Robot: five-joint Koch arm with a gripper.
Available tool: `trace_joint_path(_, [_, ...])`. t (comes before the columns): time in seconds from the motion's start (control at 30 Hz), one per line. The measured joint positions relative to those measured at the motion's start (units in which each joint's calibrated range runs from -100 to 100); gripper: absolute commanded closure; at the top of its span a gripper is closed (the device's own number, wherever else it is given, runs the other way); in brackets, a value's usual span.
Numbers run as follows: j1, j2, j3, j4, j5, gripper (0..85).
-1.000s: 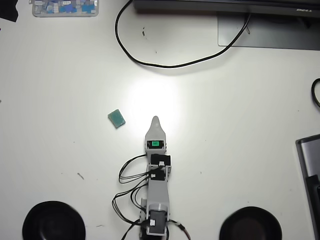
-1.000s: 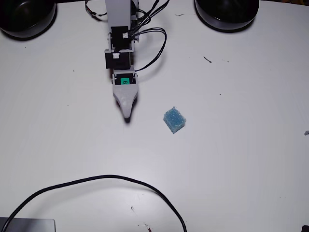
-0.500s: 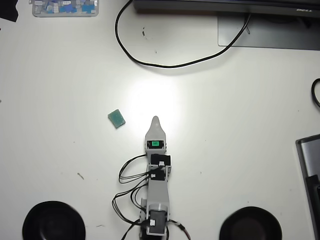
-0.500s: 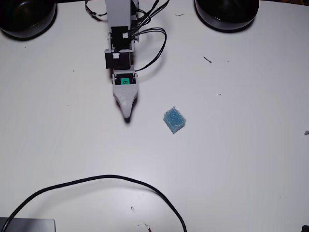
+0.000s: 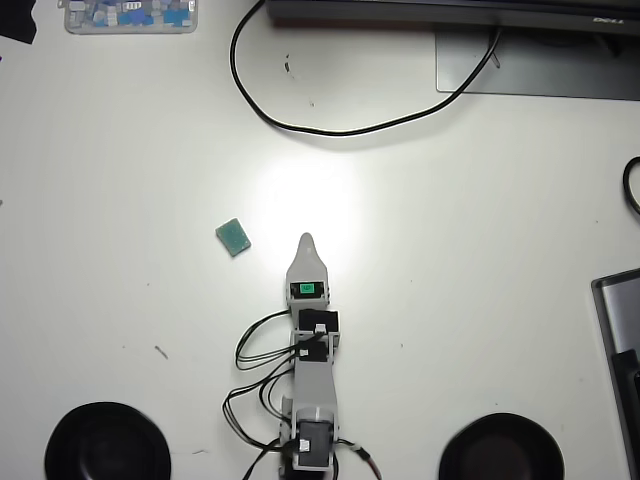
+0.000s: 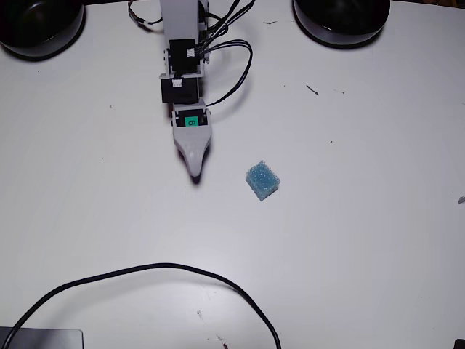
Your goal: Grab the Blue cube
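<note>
The Blue cube (image 5: 233,237) (image 6: 262,181) is a small teal-blue block with a paler rim, lying flat on the white table. My gripper (image 5: 307,240) (image 6: 195,174) points away from the arm's base, with its grey tip just above the table. The cube lies to the left of that tip in the overhead view and to the right of it in the fixed view, about a cube and a half's width away. Only a single tapered grey tip shows in both views, so the jaws lie one behind the other. Nothing is seen held.
A black cable (image 5: 300,125) (image 6: 145,273) loops across the table beyond the gripper. Two black bowls (image 5: 105,442) (image 5: 500,448) flank the arm's base. A clear plastic tray (image 5: 130,15) sits in the overhead view's top left corner, and a monitor stand (image 5: 540,65) at top right.
The gripper has swung a little toward the cube, leftward in the overhead view. The cube has not moved.
</note>
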Motion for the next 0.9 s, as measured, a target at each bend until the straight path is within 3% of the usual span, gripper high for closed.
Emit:
trace_joint_path(0.17, [0.15,-1.53,0.00,0.54,-0.49,38.8])
trace_joint_path(0.4, [1.56,-10.99,1.01,-6.88,-4.35,39.0])
trace_joint_path(0.9, [5.32,-16.34,3.04,-8.66,-19.73,39.2])
